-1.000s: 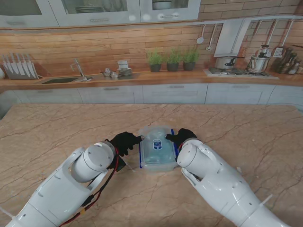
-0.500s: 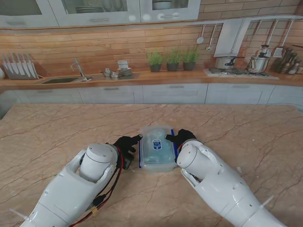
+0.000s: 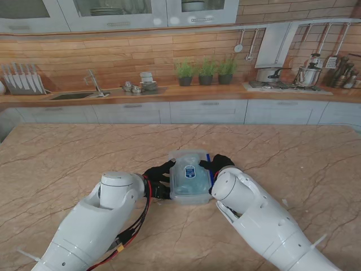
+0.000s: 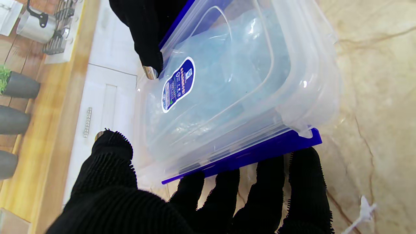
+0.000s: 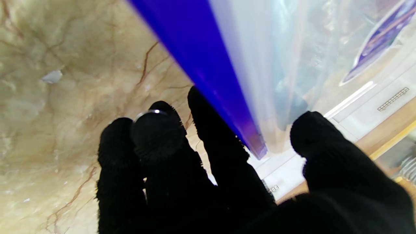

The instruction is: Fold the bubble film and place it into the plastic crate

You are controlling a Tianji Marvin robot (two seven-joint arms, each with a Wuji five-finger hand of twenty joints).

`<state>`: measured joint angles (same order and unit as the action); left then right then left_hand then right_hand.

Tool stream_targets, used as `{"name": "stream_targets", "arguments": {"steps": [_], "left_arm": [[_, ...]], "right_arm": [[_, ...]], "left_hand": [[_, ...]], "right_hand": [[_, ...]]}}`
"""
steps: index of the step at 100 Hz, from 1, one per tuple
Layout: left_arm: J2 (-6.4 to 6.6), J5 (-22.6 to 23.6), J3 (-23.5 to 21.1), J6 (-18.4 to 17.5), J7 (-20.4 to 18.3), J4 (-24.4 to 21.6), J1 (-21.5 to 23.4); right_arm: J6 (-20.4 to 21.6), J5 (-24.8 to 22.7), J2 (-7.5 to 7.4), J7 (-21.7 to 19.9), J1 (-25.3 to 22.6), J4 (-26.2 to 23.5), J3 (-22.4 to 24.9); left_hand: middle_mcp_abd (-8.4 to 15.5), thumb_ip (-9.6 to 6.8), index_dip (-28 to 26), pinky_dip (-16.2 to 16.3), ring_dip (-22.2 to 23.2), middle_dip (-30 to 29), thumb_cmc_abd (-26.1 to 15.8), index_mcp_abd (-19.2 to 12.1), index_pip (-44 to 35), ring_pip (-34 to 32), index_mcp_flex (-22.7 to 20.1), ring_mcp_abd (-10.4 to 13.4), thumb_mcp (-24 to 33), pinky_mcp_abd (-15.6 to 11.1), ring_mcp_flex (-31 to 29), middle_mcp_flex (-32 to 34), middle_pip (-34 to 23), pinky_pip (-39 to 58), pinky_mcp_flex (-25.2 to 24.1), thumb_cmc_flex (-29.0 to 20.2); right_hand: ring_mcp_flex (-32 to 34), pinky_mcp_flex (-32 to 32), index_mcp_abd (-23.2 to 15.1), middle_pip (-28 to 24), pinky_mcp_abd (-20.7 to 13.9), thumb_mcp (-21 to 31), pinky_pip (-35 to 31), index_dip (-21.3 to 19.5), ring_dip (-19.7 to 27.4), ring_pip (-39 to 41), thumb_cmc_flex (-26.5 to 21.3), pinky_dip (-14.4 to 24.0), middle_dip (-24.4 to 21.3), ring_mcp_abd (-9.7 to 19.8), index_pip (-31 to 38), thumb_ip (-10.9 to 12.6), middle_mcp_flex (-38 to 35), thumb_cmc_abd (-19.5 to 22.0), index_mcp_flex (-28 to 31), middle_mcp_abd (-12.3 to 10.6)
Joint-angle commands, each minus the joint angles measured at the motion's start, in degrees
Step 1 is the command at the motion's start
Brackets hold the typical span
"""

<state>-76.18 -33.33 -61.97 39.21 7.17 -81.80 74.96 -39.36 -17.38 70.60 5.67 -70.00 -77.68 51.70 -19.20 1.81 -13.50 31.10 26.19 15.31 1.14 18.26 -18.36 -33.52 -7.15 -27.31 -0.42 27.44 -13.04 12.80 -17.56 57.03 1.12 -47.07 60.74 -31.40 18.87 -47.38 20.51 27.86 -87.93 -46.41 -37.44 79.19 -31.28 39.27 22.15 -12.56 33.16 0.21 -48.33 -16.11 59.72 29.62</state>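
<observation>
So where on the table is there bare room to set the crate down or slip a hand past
The table is bare to the left of the left hand, to the right of the right hand, and from the crate out to the far edge. It is crowded at the middle, where both hands flank the crate and both forearms fill the near side.

We're in a home kitchen: a marble-look surface (image 3: 67, 152) up front, and behind it a long wooden counter with a sink (image 3: 72, 96) and tap (image 3: 93, 82), a knife rack (image 3: 22, 79), three potted herbs (image 3: 206, 71), a pot on the hob (image 3: 269, 74), utensils hanging on the brick-pattern wall (image 3: 330, 53), and glass-fronted cupboards (image 3: 113, 10) overhead.
</observation>
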Motion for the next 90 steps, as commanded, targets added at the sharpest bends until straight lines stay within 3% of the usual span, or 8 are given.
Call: {"name": "stream_targets", "arguments": {"steps": [1,19,39,55,90], "left_arm": [[-1.28,-0.91,0.45,0.58,-0.41,0.55,0.99],[-2.46,-4.39,-0.81,-0.3,4.49,0.21,1.64],[-2.83,-3.6,-1.9,0.67,6.17,0.34,1.76],[-2.76,-1.77,-2.57,1.9,5.92,0.51,1.72],[-2.92,0.07,-3.37,3.28,6.29,0.88,1.61]], "right_arm": [[-0.02,0.2,0.52,-0.64,-0.33,-0.52,-0.45],[-0.18,0.18,0.49,-0.69,-0.44,-0.65,-0.37],[-0.13,0.11,0.48,-0.66,-0.49,-0.59,-0.35],[-0.37,0.15,0.52,-0.64,-0.53,-0.56,-0.4],[-0.57,0.25,0.57,-0.55,-0.65,-0.43,-0.36]], "left_hand": [[0.51,-1.57,2.0,0.31,-3.08,-1.52,-0.07,-5.16,2.43,4.57,-1.67,-3.51,0.02,-1.44,-0.84,-1.84,1.68,2.76,1.25,-0.53],[-0.27,-2.65,1.46,4.58,3.41,-1.93,2.94,-4.78,6.51,-3.46,-1.63,-0.31,1.22,-4.68,-4.72,-1.89,2.2,10.62,2.81,-3.07],[3.4,-2.45,0.85,7.49,12.1,0.16,5.94,-7.85,6.88,-13.45,-1.71,1.62,2.44,-7.37,-7.14,-1.27,-1.48,14.65,5.8,-4.14],[3.2,-1.82,3.66,17.36,21.25,1.3,6.67,-8.62,9.16,-20.66,-1.76,2.93,2.65,-9.54,-9.37,0.24,-3.28,18.17,8.47,-3.78],[3.09,-2.17,5.71,20.01,22.38,2.21,7.43,-5.6,18.32,-20.51,-0.79,3.57,2.73,-10.51,-8.84,1.5,-4.83,17.26,7.57,-3.68]], "right_hand": [[-0.65,1.87,-7.43,-1.55,-1.2,-1.42,-1.15,-0.18,-0.87,1.76,-2.12,1.21,0.86,-5.56,0.32,1.05,0.57,0.38,0.68,2.09],[-0.95,2.26,-7.46,-1.54,-1.32,-1.66,-1.08,-0.14,-0.96,1.71,-2.13,1.32,0.86,-5.74,0.07,1.17,0.71,0.5,0.49,2.08],[-1.28,2.68,-8.0,-1.57,-1.37,-1.88,-1.05,-0.05,-1.07,1.63,-2.2,1.48,0.87,-6.13,-0.19,1.29,0.65,0.75,0.38,2.01],[-1.49,3.01,-8.03,-1.52,-1.44,-2.03,-0.96,0.08,-1.1,1.5,-2.18,1.56,0.86,-6.36,-0.48,1.33,0.8,0.82,0.13,1.89],[-2.08,3.66,-8.18,-1.3,-1.42,-2.32,-0.49,0.46,-1.08,0.86,-2.19,1.62,0.78,-6.73,-1.12,1.49,1.07,1.0,-0.26,1.78]]}}
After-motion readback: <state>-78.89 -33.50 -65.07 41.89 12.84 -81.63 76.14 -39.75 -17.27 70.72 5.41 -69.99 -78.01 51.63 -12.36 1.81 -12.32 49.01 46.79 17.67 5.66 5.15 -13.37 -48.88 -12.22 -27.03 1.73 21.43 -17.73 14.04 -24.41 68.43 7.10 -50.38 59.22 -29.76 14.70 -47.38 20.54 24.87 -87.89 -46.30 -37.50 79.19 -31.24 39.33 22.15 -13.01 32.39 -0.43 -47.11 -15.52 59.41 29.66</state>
